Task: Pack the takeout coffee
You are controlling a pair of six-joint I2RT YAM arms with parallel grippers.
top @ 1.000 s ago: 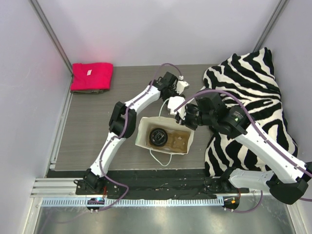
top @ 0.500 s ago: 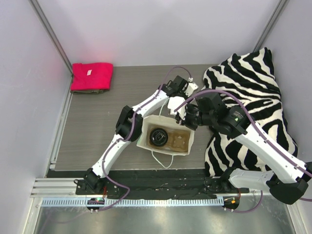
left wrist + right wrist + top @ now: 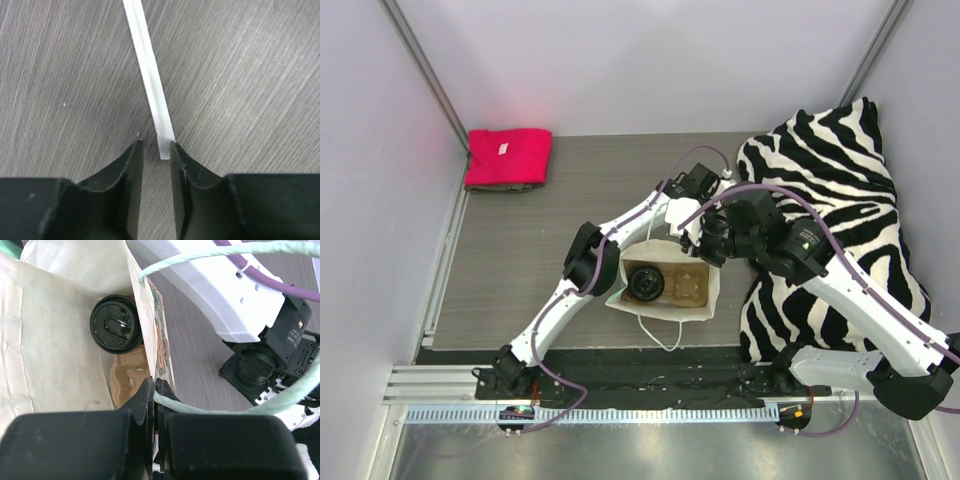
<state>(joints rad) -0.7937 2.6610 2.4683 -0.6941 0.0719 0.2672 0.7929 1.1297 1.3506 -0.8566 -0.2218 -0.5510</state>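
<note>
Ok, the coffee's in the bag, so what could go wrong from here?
The right gripper pinches the bag rim; a hard pull might tilt it and tip the lidded cup. The left gripper is open with only the end of a white strip between its fingers, so it could slip out.

Cannot see the cup under its black lid point(image 3: 116, 331), upper left in the bag point(image 3: 55, 355). Cannot follow the white strip point(image 3: 148, 75) past the top edge.

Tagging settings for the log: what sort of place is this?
Likely a lab robot cell: plain panel walls, an aluminium mounting rail at the near edge, and a zebra-striped cloth beside the paper bag as props.
</note>
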